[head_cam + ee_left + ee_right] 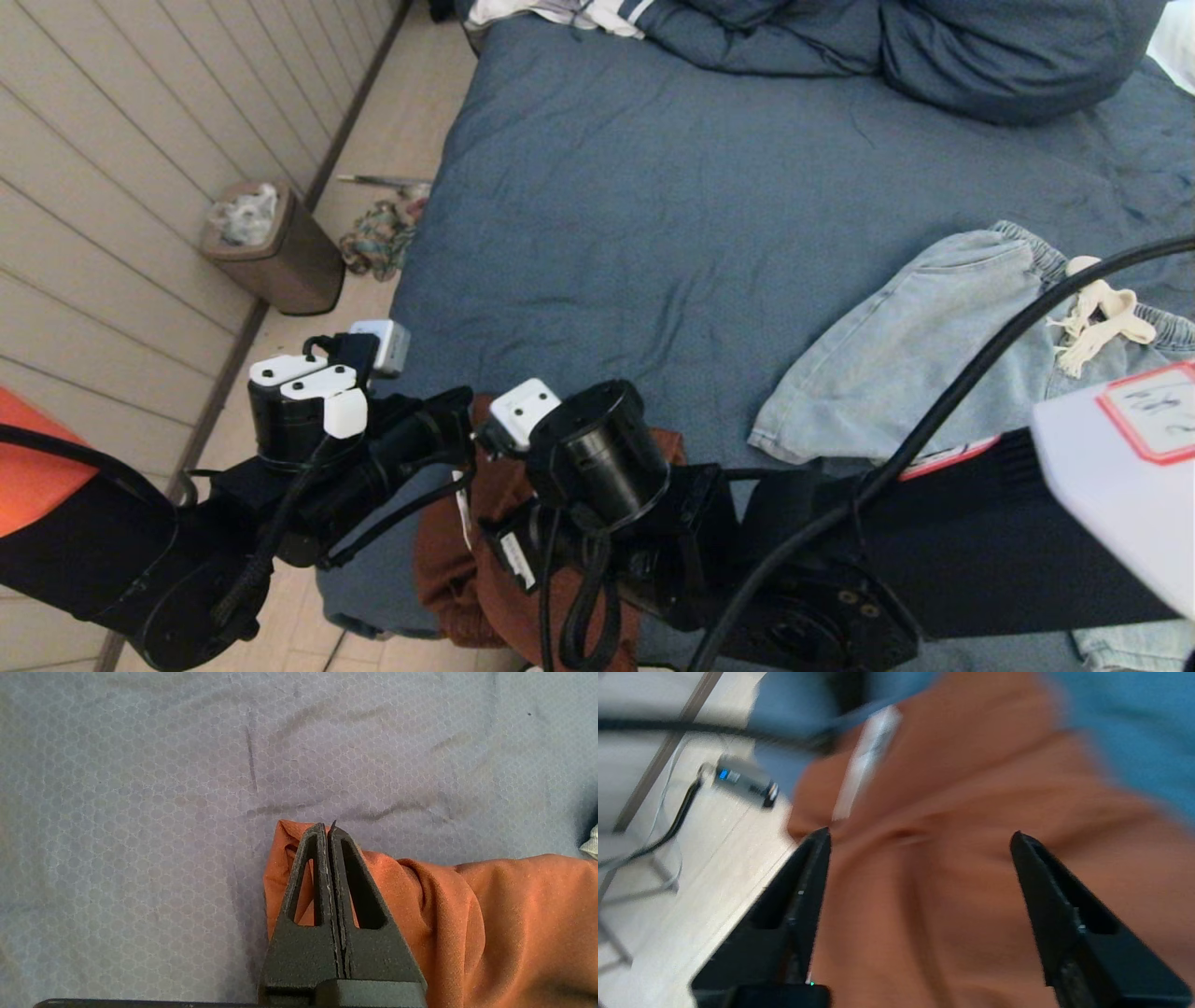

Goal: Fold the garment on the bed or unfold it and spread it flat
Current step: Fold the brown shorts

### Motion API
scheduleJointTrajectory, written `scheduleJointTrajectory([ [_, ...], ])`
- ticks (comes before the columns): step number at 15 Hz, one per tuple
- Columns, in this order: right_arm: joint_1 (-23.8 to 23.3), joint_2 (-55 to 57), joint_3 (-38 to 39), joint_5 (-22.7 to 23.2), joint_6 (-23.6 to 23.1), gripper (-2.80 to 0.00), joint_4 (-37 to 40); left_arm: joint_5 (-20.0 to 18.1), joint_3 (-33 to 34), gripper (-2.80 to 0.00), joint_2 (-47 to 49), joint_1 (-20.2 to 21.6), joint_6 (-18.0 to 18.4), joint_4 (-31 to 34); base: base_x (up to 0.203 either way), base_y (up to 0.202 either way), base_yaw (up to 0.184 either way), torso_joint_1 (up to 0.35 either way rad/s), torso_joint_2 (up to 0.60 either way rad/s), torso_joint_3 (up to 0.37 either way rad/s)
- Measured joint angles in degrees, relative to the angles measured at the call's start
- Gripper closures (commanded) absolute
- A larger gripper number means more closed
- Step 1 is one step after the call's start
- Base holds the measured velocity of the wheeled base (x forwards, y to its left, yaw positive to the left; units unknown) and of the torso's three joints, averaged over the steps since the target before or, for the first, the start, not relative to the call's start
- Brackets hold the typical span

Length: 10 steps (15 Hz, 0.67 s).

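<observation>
Rust-orange garment [514, 924] lies at the near edge of the bed [653, 233]. The left gripper [327, 828] has its jaws closed over the garment's corner; the right gripper [920, 840] hovers above it, jaws wide, holding nothing.

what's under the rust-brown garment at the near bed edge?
The rust-brown garment lies on the bed cover, drooping over its near edge. Both arms hide its middle in the head view, so anything beneath it can't be seen.

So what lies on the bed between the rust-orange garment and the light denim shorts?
Head view: only bare wrinkled bed cover lies between the rust-orange garment and the denim shorts; nearer the camera, the right arm hides the gap.
</observation>
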Motion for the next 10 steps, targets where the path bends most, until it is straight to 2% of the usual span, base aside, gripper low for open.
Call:
scheduleJointTrajectory([
  [5, -4.67, -4.82, 3.86, -0.18, 0.65, -2.8, 0.44, 0.03, 0.09, 0.0, -0.05, 0.0, 0.0, 0.1, 0.0, 0.0, 0.0, 0.0, 0.0, 0.0],
  [8, -7.89, -7.66, 10.63, 1.27, 5.29, -2.8, 0.61, 0.01, 0.35, 0.0, 0.0, 0.02, 0.0, 0.1, 0.0, 0.0, 0.0, 0.0, 0.0, 0.0],
  [10, -8.7, -9.57, 14.86, 3.35, 10.09, -2.8, 0.82, 0.0, 0.56, 0.0, 0.09, 0.0, -0.01, 0.07, 0.0, 0.0, 0.0, 0.0, 0.0, 0.0],
])
